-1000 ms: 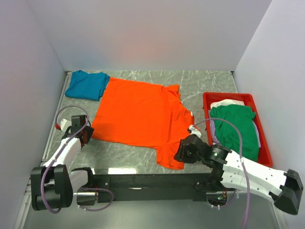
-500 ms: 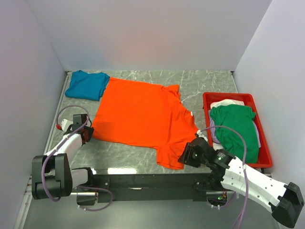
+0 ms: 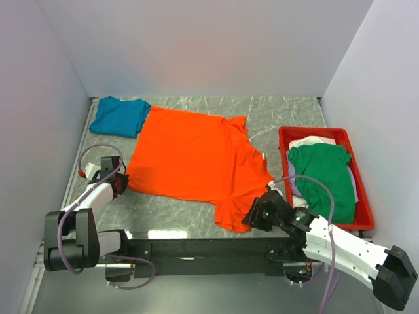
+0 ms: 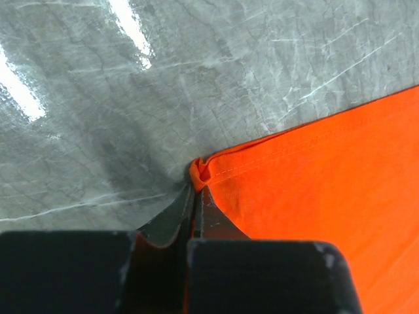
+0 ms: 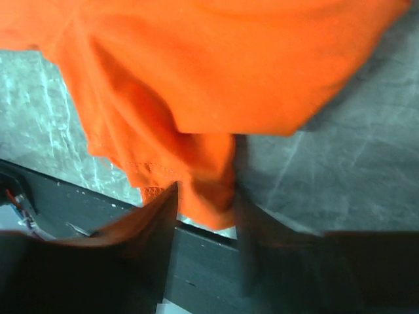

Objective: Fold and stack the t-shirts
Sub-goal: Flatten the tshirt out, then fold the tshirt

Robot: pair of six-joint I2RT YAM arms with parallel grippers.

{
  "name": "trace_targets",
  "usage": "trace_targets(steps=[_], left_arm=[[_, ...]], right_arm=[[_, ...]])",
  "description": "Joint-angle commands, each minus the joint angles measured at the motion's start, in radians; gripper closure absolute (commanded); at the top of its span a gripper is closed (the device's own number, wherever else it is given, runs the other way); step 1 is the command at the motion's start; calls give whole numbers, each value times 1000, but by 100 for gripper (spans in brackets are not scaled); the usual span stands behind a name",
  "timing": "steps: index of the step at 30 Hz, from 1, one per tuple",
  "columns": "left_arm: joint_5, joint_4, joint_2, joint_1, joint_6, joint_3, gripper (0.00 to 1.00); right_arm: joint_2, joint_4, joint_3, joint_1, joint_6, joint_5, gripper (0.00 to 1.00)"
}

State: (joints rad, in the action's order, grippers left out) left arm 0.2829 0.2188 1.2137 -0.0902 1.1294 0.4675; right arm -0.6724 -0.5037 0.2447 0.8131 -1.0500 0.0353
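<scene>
Pinching a hem corner of the orange t-shirt (image 3: 190, 154) with my left gripper (image 4: 196, 196), clamped tight; right gripper (image 5: 206, 196) jaws apart, straddling its near edge. Shirt lies spread mid-table (image 3: 288, 118).

Tees (image 3: 190, 154) x5, tray (image 3: 314, 133) x1, claws (image 3: 122, 185) x2.

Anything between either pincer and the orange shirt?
Nothing visible. The left pincer is shut on the hem corner of the orange t-shirt. The right pincer stands open, straddling the shirt's near edge.
</scene>
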Motion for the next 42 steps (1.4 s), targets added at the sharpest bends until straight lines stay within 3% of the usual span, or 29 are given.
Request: trace_targets(steps=[1, 2, 3, 6, 18, 26, 30, 34, 37, 42], left_arm=[[-16, -10, -9, 3, -28, -1, 99], [-14, -9, -16, 4, -33, 0, 99], [-11, -6, -19, 3, -34, 3, 99], [12, 19, -49, 4, -42, 11, 99], [87, 185, -285, 3, -25, 45, 99], [148, 353, -491, 1, 1, 72, 99], [144, 338, -551, 1, -17, 85, 99], [110, 263, -478, 3, -69, 109, 99], [93, 222, -339, 6, -83, 158, 99], [130, 200, -64, 52, -86, 304, 99]], right_arm=[[-38, 65, -19, 18, -22, -1, 62], [-32, 56, -10, 23, -21, -5, 70], [-23, 22, 14, 20, -18, -8, 89], [49, -85, 76, 23, -5, -34, 100], [289, -403, 269, 24, 24, -38, 100], [364, -484, 310, 23, 53, 37, 100], [327, -437, 309, 23, 85, 51, 100], [219, -346, 349, 23, 148, -29, 100], [27, -268, 419, 12, 223, -118, 100], [-197, -64, 492, -156, 330, 18, 100]])
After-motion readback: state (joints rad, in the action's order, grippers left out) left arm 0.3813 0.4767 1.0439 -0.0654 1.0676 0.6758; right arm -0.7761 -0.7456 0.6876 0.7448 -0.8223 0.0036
